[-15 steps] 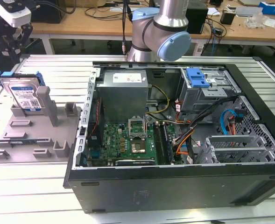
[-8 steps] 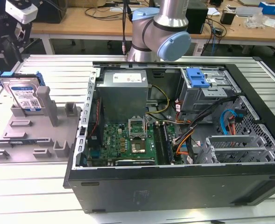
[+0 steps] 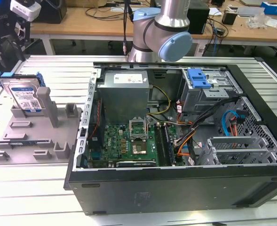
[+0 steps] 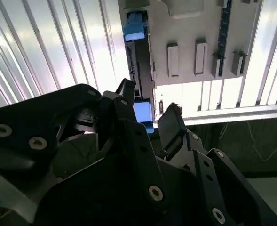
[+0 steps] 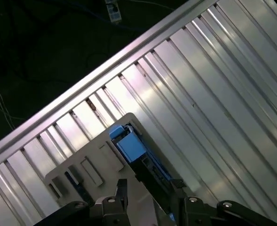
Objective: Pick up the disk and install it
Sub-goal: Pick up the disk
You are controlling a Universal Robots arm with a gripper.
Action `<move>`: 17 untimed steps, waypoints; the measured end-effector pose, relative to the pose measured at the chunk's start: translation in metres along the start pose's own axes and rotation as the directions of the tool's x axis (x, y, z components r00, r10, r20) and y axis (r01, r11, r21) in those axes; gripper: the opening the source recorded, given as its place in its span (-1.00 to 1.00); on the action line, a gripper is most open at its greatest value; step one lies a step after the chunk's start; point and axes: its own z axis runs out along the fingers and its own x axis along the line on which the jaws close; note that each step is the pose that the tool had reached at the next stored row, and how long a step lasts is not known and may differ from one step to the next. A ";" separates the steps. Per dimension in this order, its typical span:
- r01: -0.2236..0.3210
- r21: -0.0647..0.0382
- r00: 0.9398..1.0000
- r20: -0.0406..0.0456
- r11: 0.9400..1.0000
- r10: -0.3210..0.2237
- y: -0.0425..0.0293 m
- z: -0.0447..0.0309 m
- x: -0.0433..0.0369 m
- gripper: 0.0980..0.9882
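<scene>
Blue-railed disk (image 3: 24, 93) upright, end effector (image 4: 148, 101) above

Bright glare streaks the ribbed metal table (image 5: 213, 94)

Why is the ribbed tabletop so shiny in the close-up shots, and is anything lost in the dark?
Second wrist view: light glares white off the ribbed table, while the gripper is a near-black silhouette. First wrist view: the same streaky glare, with darkness beyond the table's edge. Exterior view: even lighting, and the disk is plainly lit.
</scene>
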 end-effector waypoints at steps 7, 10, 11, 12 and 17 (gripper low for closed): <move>0.149 0.012 0.989 -0.007 0.989 -0.149 0.0000 0.0001 0.0000 -0.14; 0.201 0.017 0.980 -0.009 0.979 -0.201 0.0000 0.0000 0.0000 -0.14; 0.216 0.019 0.976 -0.009 0.976 -0.216 0.0000 0.0000 0.0000 -0.14; 0.229 0.020 0.973 -0.010 0.973 -0.229 0.0000 0.0000 0.0000 -0.14; 0.383 0.034 0.924 -0.019 0.923 -0.382 0.0000 -0.0001 0.0000 -0.14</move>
